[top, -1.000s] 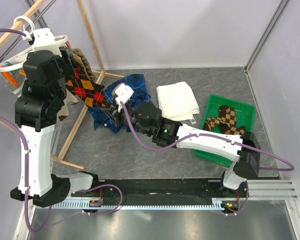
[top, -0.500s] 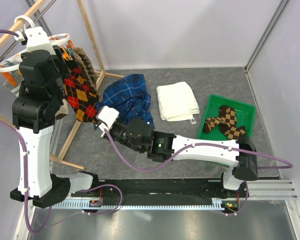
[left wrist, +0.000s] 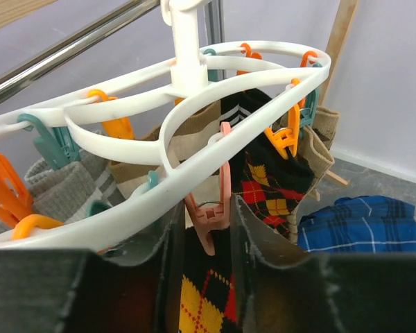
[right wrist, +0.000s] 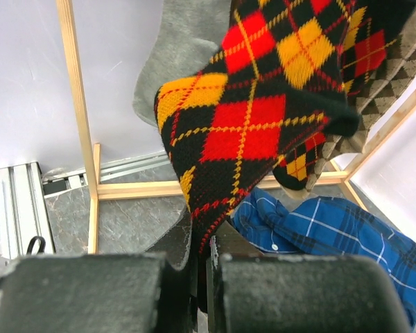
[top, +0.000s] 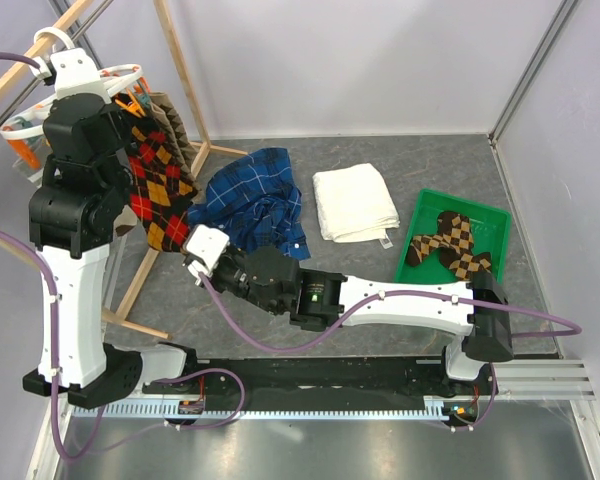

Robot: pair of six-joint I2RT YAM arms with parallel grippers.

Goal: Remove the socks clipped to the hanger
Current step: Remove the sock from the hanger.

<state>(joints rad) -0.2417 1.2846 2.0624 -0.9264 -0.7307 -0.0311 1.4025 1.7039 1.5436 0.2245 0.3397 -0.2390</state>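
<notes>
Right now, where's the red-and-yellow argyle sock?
Top view, far left: the argyle sock hangs from the white hanger, its lower tip pinched in the right gripper, left of the blue plaid shirt.

Hanger (left wrist: 187,104): white plastic, smooth, glossy. Clothespins (left wrist: 0,187): orange and teal plastic, same sheen.

Argyle sock (right wrist: 263,111): fine knit cloth, matt. Grey sock (left wrist: 62,191): ribbed knit, fuzzier.

Rack poles (right wrist: 73,83): bare pale wood, grain showing. Rod (left wrist: 90,35) behind the hanger: polished metal.

Counter (top: 430,160): grey, matt, faintly mottled.

Shirt (top: 260,195): woven plaid cloth. Towel (top: 355,200): white cloth, soft-looking. Tray (top: 470,207): green plastic, slight gloss.

Right claw (right wrist: 202,243): dark fingers, matt, grainy.
</notes>
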